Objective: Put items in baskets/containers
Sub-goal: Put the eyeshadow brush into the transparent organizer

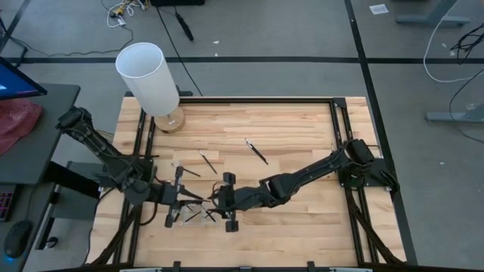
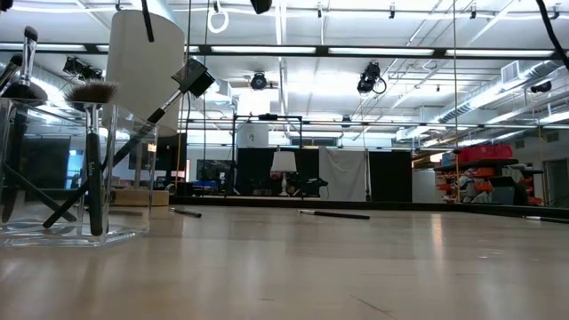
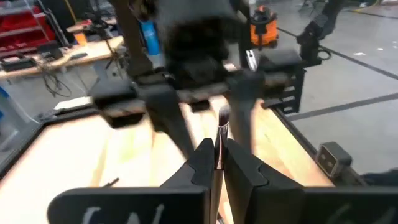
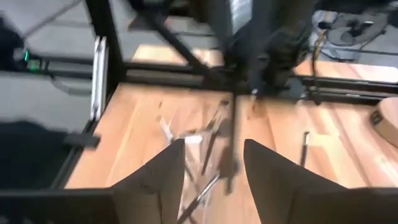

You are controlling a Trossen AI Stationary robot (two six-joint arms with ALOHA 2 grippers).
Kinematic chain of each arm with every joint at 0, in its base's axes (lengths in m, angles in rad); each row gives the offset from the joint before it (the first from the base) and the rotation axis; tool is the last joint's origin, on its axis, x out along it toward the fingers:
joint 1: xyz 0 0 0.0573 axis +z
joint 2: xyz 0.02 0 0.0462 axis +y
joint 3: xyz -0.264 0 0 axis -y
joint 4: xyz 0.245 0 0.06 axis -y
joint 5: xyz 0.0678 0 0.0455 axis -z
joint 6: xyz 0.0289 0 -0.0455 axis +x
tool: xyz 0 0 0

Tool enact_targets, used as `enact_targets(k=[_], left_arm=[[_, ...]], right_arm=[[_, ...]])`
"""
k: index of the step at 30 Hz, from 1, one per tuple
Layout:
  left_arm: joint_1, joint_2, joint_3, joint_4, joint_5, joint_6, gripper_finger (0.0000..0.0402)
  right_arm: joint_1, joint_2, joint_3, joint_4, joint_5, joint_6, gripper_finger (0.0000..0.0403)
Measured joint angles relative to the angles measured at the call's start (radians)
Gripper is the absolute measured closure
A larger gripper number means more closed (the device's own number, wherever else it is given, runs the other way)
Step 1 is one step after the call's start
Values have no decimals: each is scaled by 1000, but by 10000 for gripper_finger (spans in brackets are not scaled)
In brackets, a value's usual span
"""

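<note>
1. My left gripper (image 3: pixel 217 163) is clenched on a thin brush (image 3: pixel 221 134), handle pinched between the fingertips, tip pointing ahead toward my other arm.
2. My right gripper (image 4: pixel 211 163) is released, fingers spread apart with nothing between them, hanging just above the clear tray (image 4: pixel 199 140).
3. From above, both grippers meet near the table's front edge, left gripper (image 1: pixel 175 198) and right gripper (image 1: pixel 228 202) facing each other across the tray (image 1: pixel 195 215).
4. The tray already has several brushes (image 2: pixel 89 133) leaning in it, seen at table level.
5. Three loose brushes are on the wood well behind: one (image 1: pixel 256 150) mid-table, one (image 1: pixel 207 162) closer, one (image 1: pixel 186 171) near my left arm.
6. Step in hand, my guess: left brush is about to go into the tray, right has just dropped its own.
7. Next: hold the left still and close the right on the left's brush.
</note>
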Motion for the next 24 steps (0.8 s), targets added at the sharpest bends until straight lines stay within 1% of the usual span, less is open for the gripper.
enact_targets(k=[3,6,10,13,19,24], left_arm=[[14,0,0,-18,6,-17,376],[29,0,0,-21,38,-21,376],[43,1,0,-21,48,-42,375],[44,1,0,-20,46,-42,375],[42,2,-1,-18,50,-42,374],[43,2,-1,-14,47,-41,374]], right_arm=[[-5,-4,1,29,2,15,226],[-10,-4,1,53,-1,15,216],[-14,-2,1,85,-1,-7,216],[-16,4,1,150,0,-43,230],[-17,31,1,170,3,-102,270],[-17,69,1,228,3,-137,301]])
